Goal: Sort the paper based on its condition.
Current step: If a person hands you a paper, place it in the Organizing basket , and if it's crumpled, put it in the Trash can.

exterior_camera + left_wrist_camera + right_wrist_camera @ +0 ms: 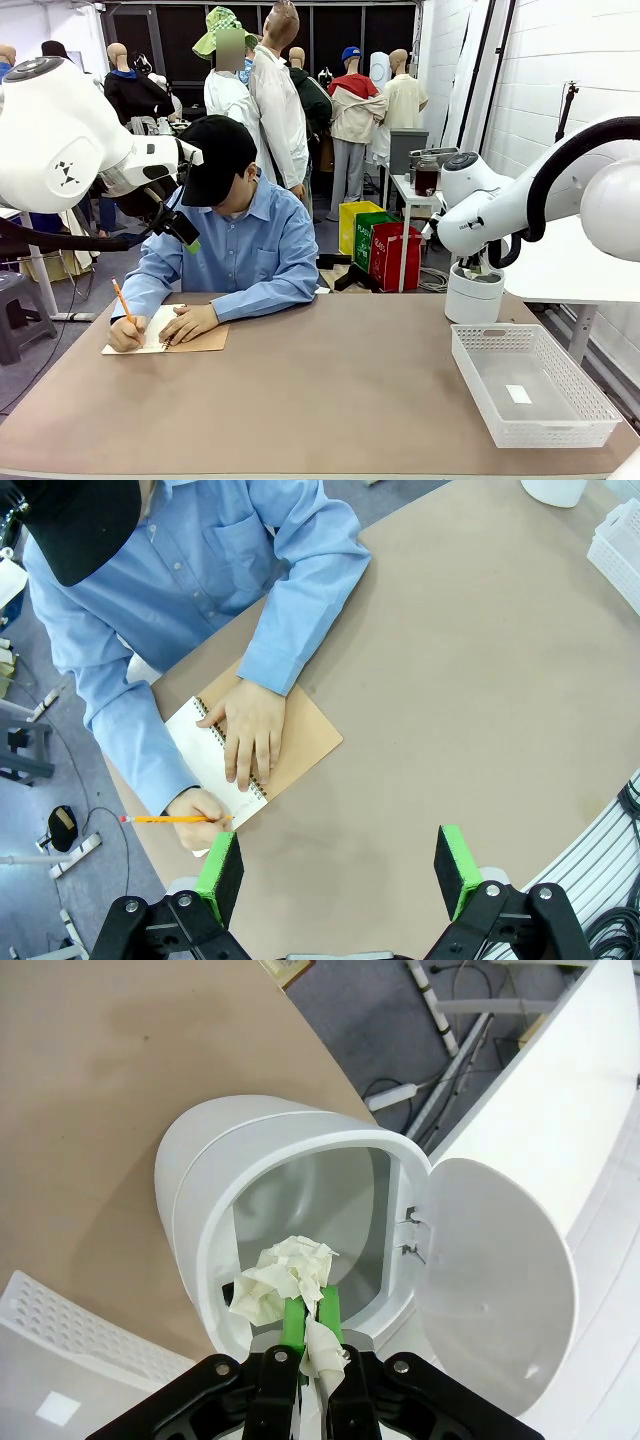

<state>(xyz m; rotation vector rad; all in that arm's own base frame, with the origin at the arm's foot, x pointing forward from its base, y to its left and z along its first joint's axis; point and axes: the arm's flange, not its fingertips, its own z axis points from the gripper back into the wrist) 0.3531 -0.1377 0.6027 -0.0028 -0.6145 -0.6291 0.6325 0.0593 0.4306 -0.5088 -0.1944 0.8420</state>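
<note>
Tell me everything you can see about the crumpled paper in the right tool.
The crumpled white paper wad is thin sheet bunched into a loose, creased ball, one strip trailing down between the green pads. The right tool is shut on its lower part. It hangs at the open mouth of the round white plastic bin, whose hinged lid is swung aside.

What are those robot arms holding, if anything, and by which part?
The right jaws pinch a crumpled paper by its lower tail, over the open bin. The left jaws stand open, holding nothing.
</note>
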